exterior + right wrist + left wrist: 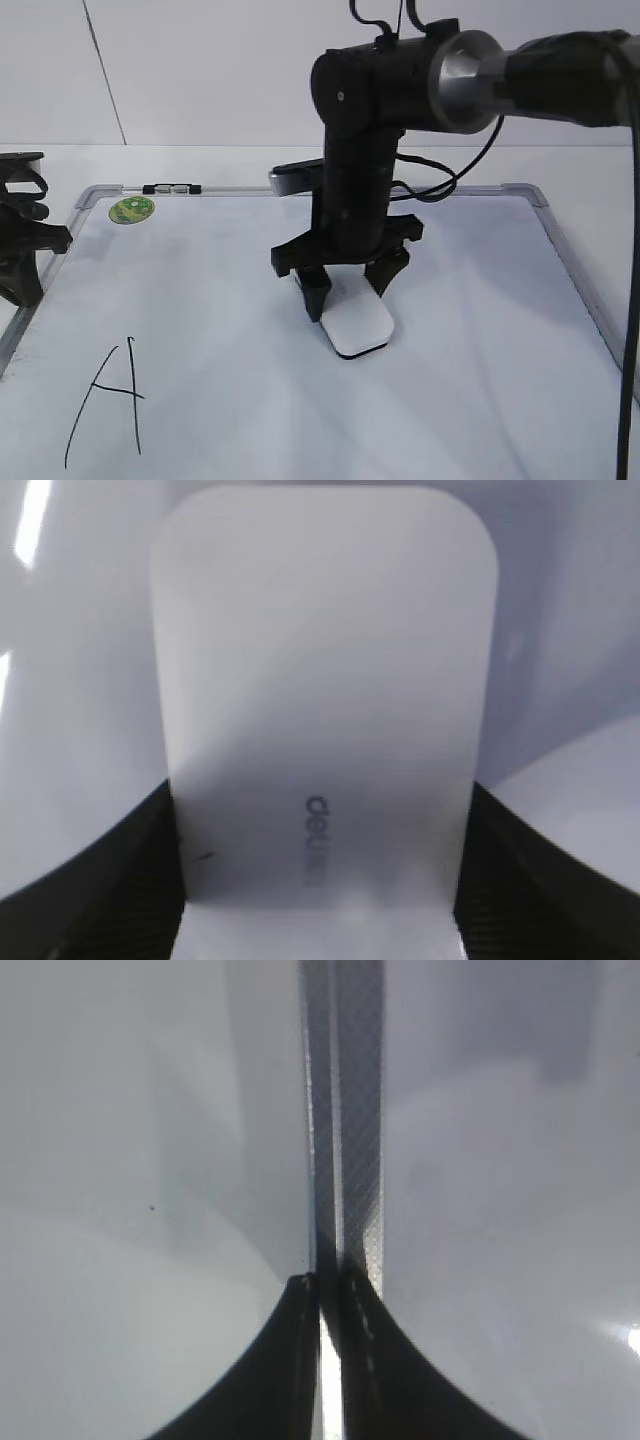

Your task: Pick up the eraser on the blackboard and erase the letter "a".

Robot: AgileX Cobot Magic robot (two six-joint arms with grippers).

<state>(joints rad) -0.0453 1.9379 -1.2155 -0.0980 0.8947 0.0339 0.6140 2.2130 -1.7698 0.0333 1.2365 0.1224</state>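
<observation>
The white eraser (362, 327) lies on the blackboard (480, 300), near its middle. My right gripper (348, 293) comes straight down from above and is shut on the eraser's far end, one black finger on each long side. In the right wrist view the eraser (320, 660) fills the frame between the two fingers of the right gripper (318, 880), with a small grey mark on its top. The letter "a" shows in the exterior high view. My left gripper (22, 240) is at the board's left edge; in the left wrist view the left gripper (326, 1285) is shut and empty.
A large capital A (108, 400) is drawn at the board's front left. A round green sticker (131, 210) and a small black-and-silver marker (172, 188) sit at the far left corner. The grey board frame (360, 1110) runs under the left gripper.
</observation>
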